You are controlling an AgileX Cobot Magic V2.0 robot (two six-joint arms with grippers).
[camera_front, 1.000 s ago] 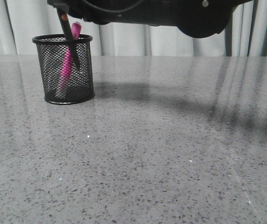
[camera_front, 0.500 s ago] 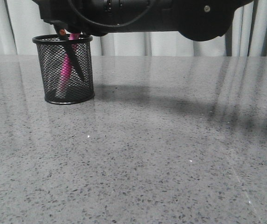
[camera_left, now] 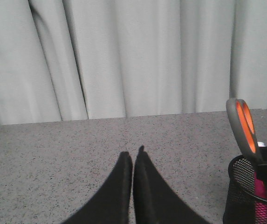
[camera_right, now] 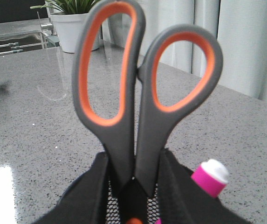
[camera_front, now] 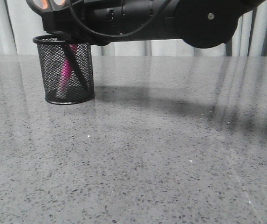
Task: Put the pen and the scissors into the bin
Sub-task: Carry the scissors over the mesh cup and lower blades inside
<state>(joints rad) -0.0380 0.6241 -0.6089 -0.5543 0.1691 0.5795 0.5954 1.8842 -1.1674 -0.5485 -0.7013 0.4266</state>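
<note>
The right end effector [camera_right: 133, 186] pinches the scissors [camera_right: 138, 93] just below the handles, blades pointing down inside the bin [camera_front: 64, 70], next to the pen [camera_front: 65, 70]. It should let go only when the blades are deep in the bin, so nothing tips. The left end effector [camera_left: 133, 163] is pressed together, empty, beside the bin.

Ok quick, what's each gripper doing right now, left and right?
Left gripper: shut, holding nothing, near the bin.
Right gripper: shut on the scissors, blades down in the bin beside the pen.
</note>
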